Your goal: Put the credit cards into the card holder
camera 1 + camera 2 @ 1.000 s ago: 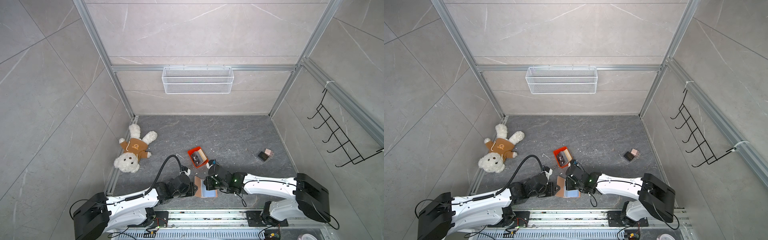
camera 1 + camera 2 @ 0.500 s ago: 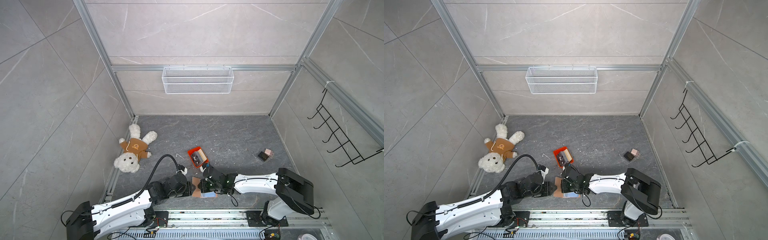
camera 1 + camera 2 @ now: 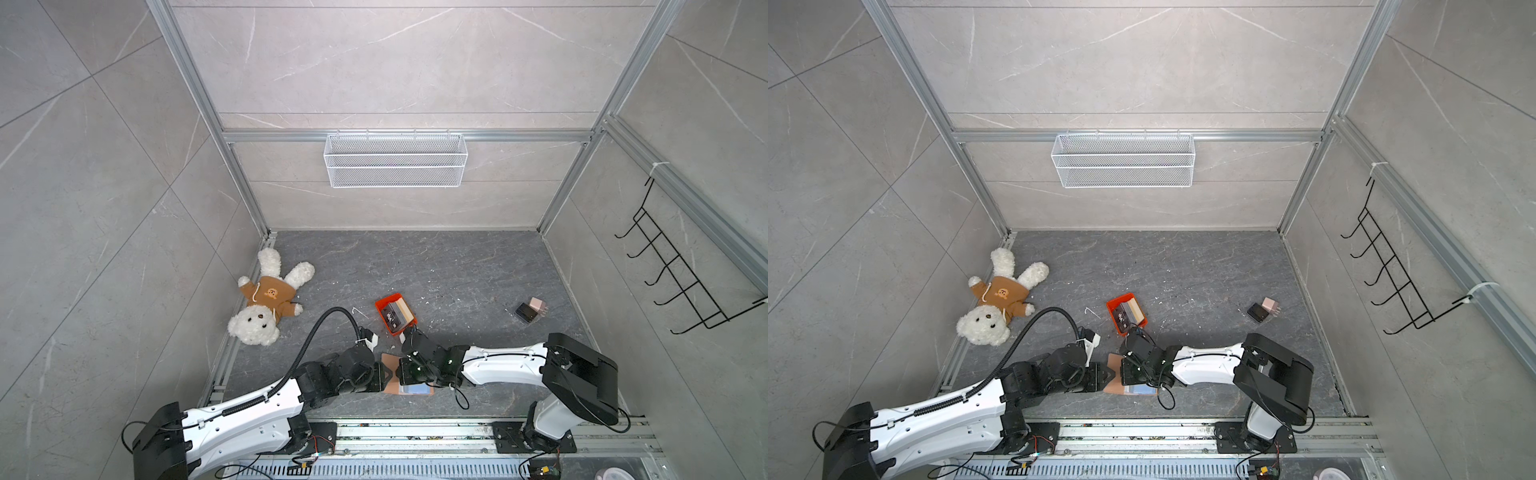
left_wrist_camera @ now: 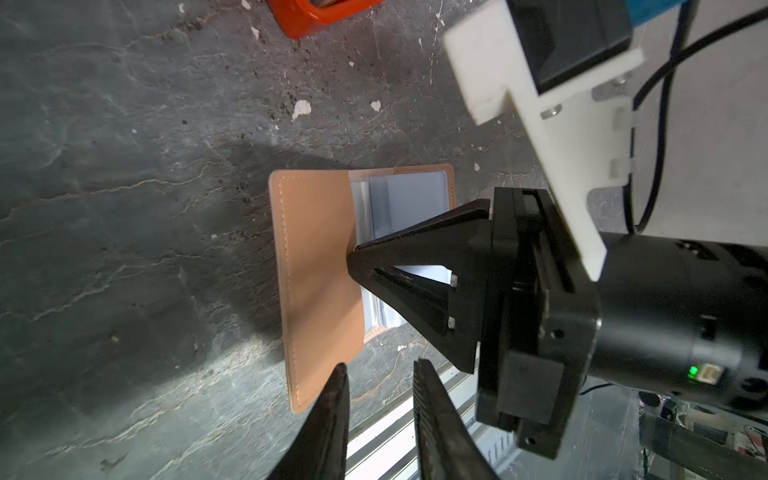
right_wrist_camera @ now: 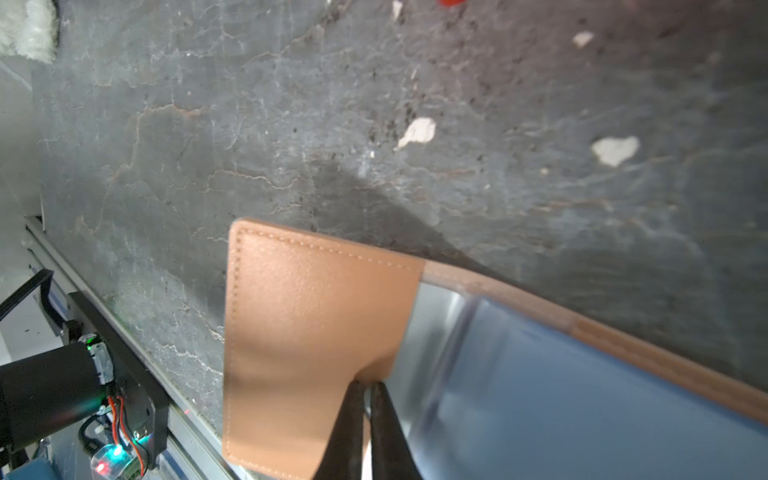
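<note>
The card holder (image 3: pixel 389 362) (image 3: pixel 1111 365) lies open near the floor's front edge, its tan cover flap (image 4: pixel 316 266) (image 5: pixel 307 316) beside bluish clear sleeves (image 5: pixel 540 395). My right gripper (image 5: pixel 368 383) (image 4: pixel 351 258) (image 3: pixel 398 370) is shut, its tips pinching the flap's inner edge, and the leather puckers there. My left gripper (image 4: pixel 379 365) (image 3: pixel 384 376) (image 3: pixel 1106 374) stands open at the flap's near corner with nothing between its fingers. The credit cards (image 3: pixel 392 318) (image 3: pixel 1124 316), black and tan, sit in the orange-red tray (image 3: pixel 380 305) (image 3: pixel 1113 305) just behind the holder.
A teddy bear (image 3: pixel 266 303) lies at the left wall. A small black-and-pink block pair (image 3: pixel 531 309) sits at the right. A wire basket (image 3: pixel 395 166) hangs on the back wall and a hook rack (image 3: pixel 673 274) on the right wall. A metal rail (image 3: pixel 415 428) runs along the front.
My right arm has drawn leftward, with its gripper staying at the card holder. My left gripper has shifted slightly, and its jaws have narrowed a little.
</note>
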`<state>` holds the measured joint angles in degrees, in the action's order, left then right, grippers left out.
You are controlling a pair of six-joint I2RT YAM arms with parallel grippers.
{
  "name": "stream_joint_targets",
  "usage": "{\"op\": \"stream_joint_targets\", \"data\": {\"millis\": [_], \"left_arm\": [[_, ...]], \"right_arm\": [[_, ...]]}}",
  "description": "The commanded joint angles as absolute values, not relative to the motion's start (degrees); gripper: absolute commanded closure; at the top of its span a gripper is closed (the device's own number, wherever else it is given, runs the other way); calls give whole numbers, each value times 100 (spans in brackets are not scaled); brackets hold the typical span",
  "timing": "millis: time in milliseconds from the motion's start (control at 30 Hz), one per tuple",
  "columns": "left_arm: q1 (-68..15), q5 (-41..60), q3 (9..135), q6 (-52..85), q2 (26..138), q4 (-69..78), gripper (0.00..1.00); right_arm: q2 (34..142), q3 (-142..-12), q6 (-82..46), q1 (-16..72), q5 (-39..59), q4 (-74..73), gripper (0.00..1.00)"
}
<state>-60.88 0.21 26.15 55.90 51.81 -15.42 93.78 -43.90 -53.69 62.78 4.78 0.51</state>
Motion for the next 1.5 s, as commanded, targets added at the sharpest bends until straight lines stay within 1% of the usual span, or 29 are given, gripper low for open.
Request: {"op": "stream_joint_targets", "data": {"millis": [0, 100, 200, 367, 567, 700, 833, 1033, 1133, 1300, 1467], "left_arm": [[-6104, -89, 2546, 5433, 5342, -1006, 71], [-6102, -96, 2473, 5504, 5412, -973, 71], [-6100, -3, 2167, 5589, 5439, -564, 70], [-6106, 150, 2085, 5511, 5398, -475, 70], [-6098, -130, 2063, 5297, 5175, -707, 70], [-6100, -99, 1995, 5277, 5300, -484, 70], [-6105, -69, 2063, 5193, 5615, -313, 70], [-6107, 139, 2308, 5170, 6236, -203, 68], [-6102, 95, 2331, 5300, 6261, -296, 66], [-6100, 0, 2433, 5490, 6083, -575, 64], [-6100, -159, 2506, 5748, 6263, -672, 64]], "right_arm": [[9285, -4461, -5574, 6334, 279, 362, 90], [9083, -4397, -5684, 6379, 135, 335, 90], [8918, -4370, -5694, 6446, 26, 339, 90], [8309, -4072, -5796, 6585, -279, 286, 90], [7557, -3878, -5681, 6629, -611, 820, 90], [7263, -3851, -5550, 6684, -734, 1038, 89], [7197, -3900, -5397, 6680, -791, 1147, 88], [7508, -4103, -5029, 6689, -591, 985, 87], [7439, -4078, -4908, 6695, -522, 823, 87], [7252, -4145, -4649, 6693, -379, 999, 85], [6916, -3922, -4606, 6688, -421, 1010, 85]]}}
